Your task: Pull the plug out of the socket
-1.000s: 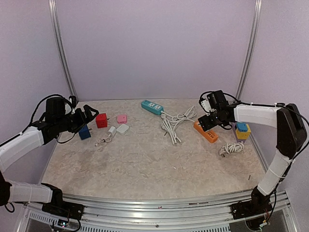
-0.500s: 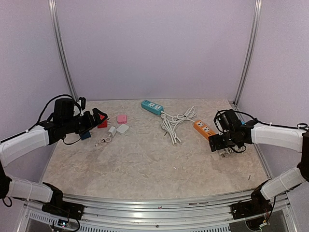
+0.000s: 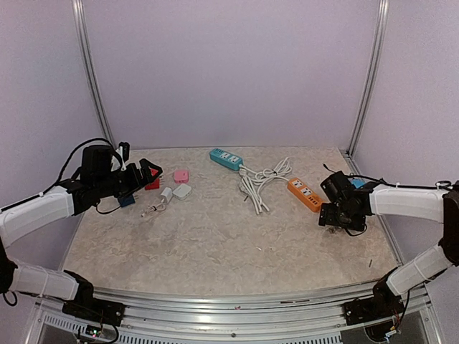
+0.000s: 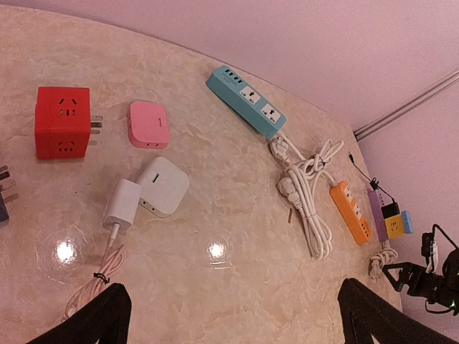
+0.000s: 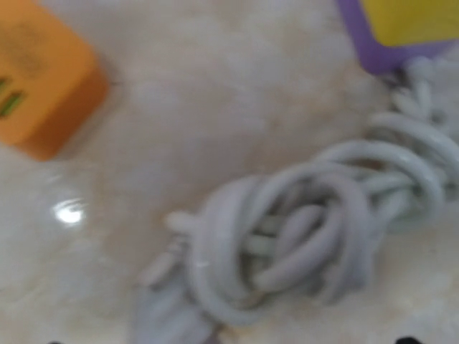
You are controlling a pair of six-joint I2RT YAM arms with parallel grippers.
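- Across the marbled table (image 3: 215,251), both arms are reaching out from the near edge, well apart from each other.
- The left gripper (image 3: 145,172) is hovering beside the red cube socket (image 4: 63,122), its fingers spreading wide and gripping nothing.
- The right gripper (image 3: 336,217) is hanging low over the coiled white cable (image 5: 287,244); its tips (barely showing at the wrist view's bottom corners) are standing apart, released.
- The orange power strip (image 5: 36,93) is lying near the coil.
- The purple socket (image 5: 373,50) is lying just past the cable, at the table's right side.
- The yellow plug (image 5: 416,18) is sitting on that socket, untouched.
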